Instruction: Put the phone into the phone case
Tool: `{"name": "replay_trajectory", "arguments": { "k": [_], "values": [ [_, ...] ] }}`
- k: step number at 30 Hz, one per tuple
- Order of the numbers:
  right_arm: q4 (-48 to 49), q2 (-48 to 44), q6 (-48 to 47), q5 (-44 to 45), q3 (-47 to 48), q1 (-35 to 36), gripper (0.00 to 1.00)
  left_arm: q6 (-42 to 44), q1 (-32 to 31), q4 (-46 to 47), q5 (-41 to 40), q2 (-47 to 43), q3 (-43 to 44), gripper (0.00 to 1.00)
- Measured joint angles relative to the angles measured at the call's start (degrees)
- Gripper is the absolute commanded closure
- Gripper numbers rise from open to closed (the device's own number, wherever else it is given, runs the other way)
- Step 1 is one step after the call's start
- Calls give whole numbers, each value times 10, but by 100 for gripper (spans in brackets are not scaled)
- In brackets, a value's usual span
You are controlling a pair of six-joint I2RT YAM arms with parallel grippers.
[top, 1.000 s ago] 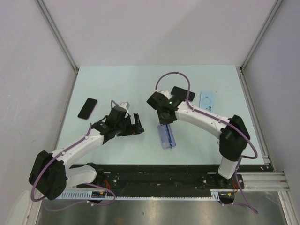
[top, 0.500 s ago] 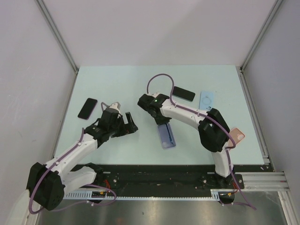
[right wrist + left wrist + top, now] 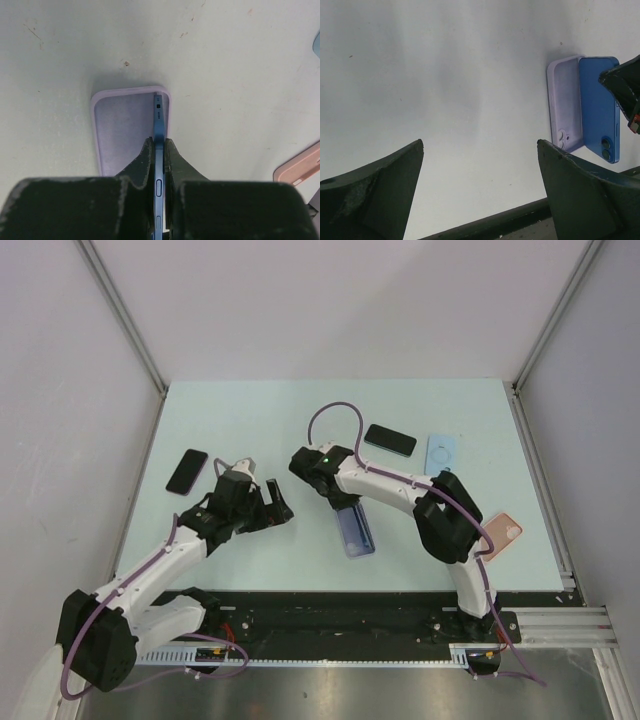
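Change over the last second: my right arm folded its elbow in and swung its wrist left, carrying the blue phone (image 3: pixel 159 112) with it. My left arm pulled back a little toward its own side. The move uncovered a pink case (image 3: pixel 505 531) near the right edge of the desk (image 3: pixel 250 410), and the black phone (image 3: pixel 390 440) at the back now shows whole.

Right end effector (image 3: pixel 159 145): clamped on the blue phone, which it holds on edge. Left end effector (image 3: pixel 480 150): fingers wide apart, gripping nothing, hovering over bare desk left of the work.

Where the phone is: its lower long edge sits inside the lilac case (image 3: pixel 125 120), along the case's right wall. The left wrist view shows it leaning, its camera-side back facing that camera. So it's not seated, only one edge is in.

My read is that the insertion has begun but isn't done. The phone still has to tip flat and get pressed in, and the case isn't held, so it may slide.

Containers:
- lilac case: holds only that one phone edge, the rest of the tray is open.
- pink case: partly behind my right arm, and what shows looks empty.
- pale blue case (image 3: pixel 443 452): lies flat at the back right, nothing visible in it.
- a second black phone (image 3: pixel 187 471) lies far left, loose on the desk, in no case.
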Motion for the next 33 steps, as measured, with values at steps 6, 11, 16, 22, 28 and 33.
{"name": "replay_trajectory", "arguments": {
  "k": [6,11,16,22,28,33],
  "values": [
    [11,0,11,0,-2,5,75,-1,1,-3,0,-1,0,0],
    [33,0,16,-2,-18,9,69,-5,1,-3,0,-1,0,0],
    [56,0,18,-9,-44,11,66,-9,1,-3,0,-1,0,0],
    [77,0,20,-17,-61,11,55,-13,1,-3,0,-1,0,0],
    [103,0,20,-26,-80,11,48,-14,1,-3,0,-1,-2,0],
    [116,-2,20,-35,-91,7,44,-14,1,-3,1,-1,-2,0]
  ]
}}
